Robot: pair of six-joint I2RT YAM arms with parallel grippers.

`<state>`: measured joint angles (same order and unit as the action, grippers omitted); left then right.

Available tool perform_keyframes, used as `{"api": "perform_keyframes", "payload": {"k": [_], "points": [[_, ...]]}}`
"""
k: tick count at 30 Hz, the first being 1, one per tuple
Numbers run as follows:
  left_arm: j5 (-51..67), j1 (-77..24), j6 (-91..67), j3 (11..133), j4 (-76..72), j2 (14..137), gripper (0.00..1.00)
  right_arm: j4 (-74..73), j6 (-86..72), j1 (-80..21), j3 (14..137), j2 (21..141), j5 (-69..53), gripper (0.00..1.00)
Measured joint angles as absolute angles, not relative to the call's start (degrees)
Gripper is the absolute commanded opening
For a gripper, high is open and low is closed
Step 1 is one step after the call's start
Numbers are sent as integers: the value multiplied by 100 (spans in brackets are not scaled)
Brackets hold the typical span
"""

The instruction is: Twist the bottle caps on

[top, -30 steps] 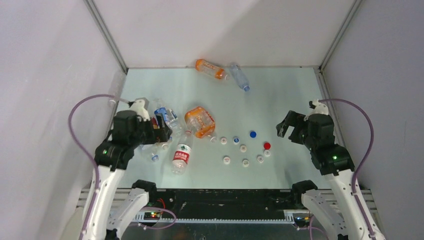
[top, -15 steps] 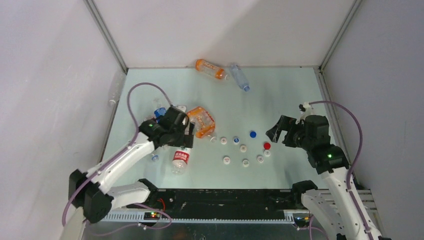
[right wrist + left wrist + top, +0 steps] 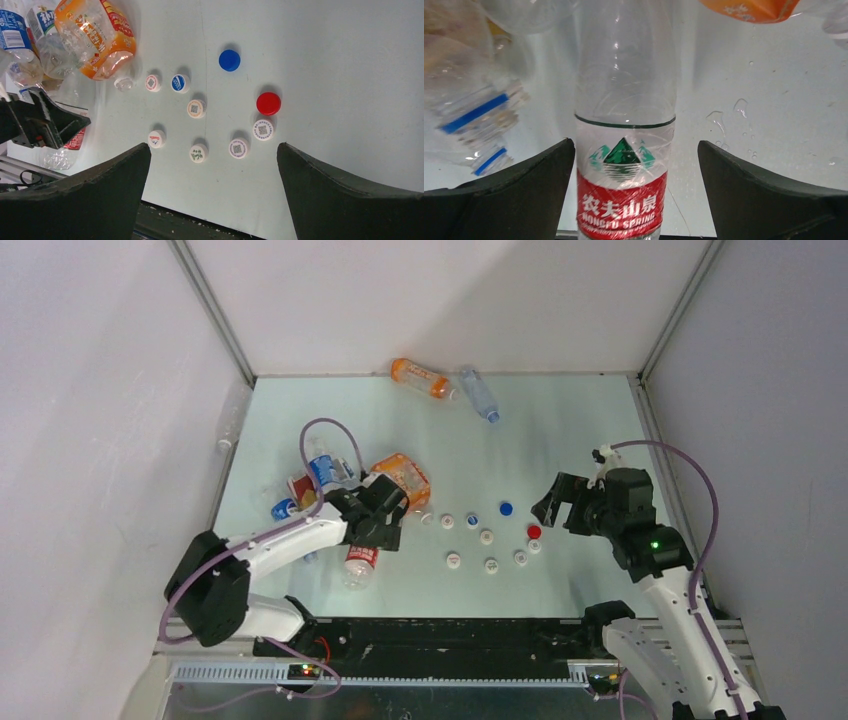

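Observation:
A clear bottle with a red-and-white label [image 3: 621, 195] lies on the table between my left gripper's [image 3: 635, 150] open jaws; the left finger is close against it and the right finger stands apart. In the top view the left gripper [image 3: 385, 525] hovers over this bottle [image 3: 362, 558]. Several small caps, mostly white, lie at mid-table [image 3: 485, 537], with a red cap [image 3: 268, 103] and a blue cap [image 3: 229, 60]. My right gripper [image 3: 214, 150] [image 3: 555, 502] is open and empty, above and right of the caps.
A squashed orange bottle [image 3: 402, 480] and a blue-labelled bottle [image 3: 322, 470] lie beside the left gripper. An orange bottle [image 3: 420, 378] and a clear bottle [image 3: 478, 393] lie at the back wall. White walls enclose the table on three sides.
My left arm has swung from the left side to the right and down over the red-and-white bottle. My right gripper has moved a little left toward the caps.

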<state>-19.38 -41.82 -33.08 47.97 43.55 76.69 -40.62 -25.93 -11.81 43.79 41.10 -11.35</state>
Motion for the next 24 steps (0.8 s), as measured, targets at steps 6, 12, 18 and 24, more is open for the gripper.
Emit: {"api": "perform_keyframes", "payload": {"k": [6,12,18,24], "points": [[-1942,-4351,-3559,4534,4003,7999,94,-4069,-2552,-1184,4379,4217,-1116,99],[-1918,-4377,-3780,4123,3629,7992,88,-4064,-2506,-1184,4309,4252,-1050,99],[-1898,-4379,-3992,3730,3354,7614,76,-4049,-2696,-1179,4270,4442,-875,99],[-1863,-4388,-4056,3260,3146,6657,64,-3734,-2871,-1164,3953,4407,-878,99]]}}
